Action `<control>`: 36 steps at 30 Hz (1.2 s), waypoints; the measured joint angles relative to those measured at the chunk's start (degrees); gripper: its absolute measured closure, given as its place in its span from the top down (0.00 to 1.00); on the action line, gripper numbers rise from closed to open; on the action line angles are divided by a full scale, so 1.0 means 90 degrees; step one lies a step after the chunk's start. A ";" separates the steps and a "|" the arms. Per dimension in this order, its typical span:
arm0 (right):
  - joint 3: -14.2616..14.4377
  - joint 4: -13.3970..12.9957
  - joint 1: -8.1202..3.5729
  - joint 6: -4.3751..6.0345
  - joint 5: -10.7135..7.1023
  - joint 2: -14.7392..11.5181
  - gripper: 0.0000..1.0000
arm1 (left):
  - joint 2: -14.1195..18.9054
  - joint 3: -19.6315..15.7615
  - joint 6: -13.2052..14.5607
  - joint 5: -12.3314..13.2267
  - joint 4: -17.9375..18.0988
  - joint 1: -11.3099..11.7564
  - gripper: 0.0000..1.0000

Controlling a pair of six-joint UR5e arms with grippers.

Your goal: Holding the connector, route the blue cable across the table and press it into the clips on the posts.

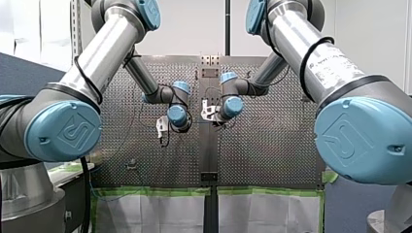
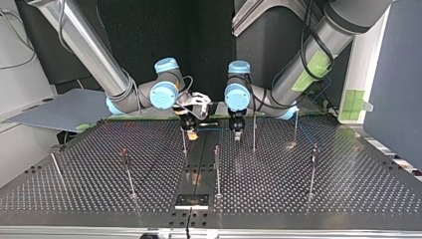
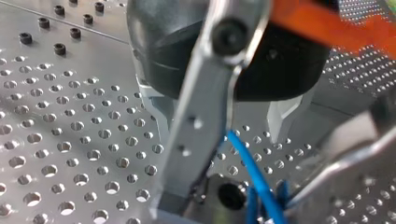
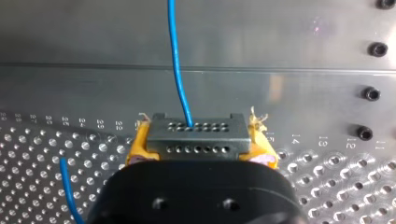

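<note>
My right jaws are clamped on the connector [image 4: 196, 135], low over the bench [image 2: 348, 189] middle, and the blue cable [image 4: 177, 65] runs ahead. My left jaws seem parted around the cable, gripping nothing. Pulling taut could twist the connector loose or snag a post [image 2: 217, 169].

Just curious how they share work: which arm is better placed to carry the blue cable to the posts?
Probably right: my right gripper clamps the connector between yellow pads, the blue cable running out of it. My left gripper has no connector.
</note>
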 joint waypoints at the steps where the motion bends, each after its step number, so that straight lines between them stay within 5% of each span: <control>1: 0.0000 0.0000 0.0000 0.0000 0.0000 0.0000 0.00 | 0.0000 0.0000 -0.0002 -0.0015 -0.0007 -0.0004 0.59; 2: 0.0000 -0.0001 0.0000 0.0000 -0.0001 0.0000 0.00 | 0.0000 0.0000 -0.0003 -0.0021 -0.0011 -0.0008 0.47; 3: 0.0000 -0.0001 0.0001 0.0000 -0.0002 0.0000 0.00 | -0.0001 0.0000 -0.0004 -0.0024 -0.0014 -0.0013 0.47; 4: 0.0000 0.0000 0.0001 0.0000 -0.0002 0.0000 0.00 | -0.0001 -0.0001 -0.0004 -0.0025 -0.0017 -0.0021 0.35; 5: -0.0001 0.0000 0.0001 0.0000 -0.0003 0.0000 0.00 | -0.0002 -0.0001 -0.0007 -0.0027 -0.0018 -0.0027 0.13; 8: -0.0001 -0.0001 0.0001 0.0000 -0.0002 0.0000 0.00 | -0.0002 0.0000 -0.0012 -0.0024 -0.0021 -0.0041 0.00; 24: -0.0043 0.0033 0.0005 -0.0014 -0.0011 -0.0010 0.00 | 0.0047 -0.0001 -0.0076 -0.0100 -0.0266 -0.0075 0.00; 36: -0.0095 0.0201 -0.0012 0.0024 -0.0013 -0.0400 0.00 | 0.0594 -0.0168 -0.0100 -0.0270 -0.0552 -0.0105 0.00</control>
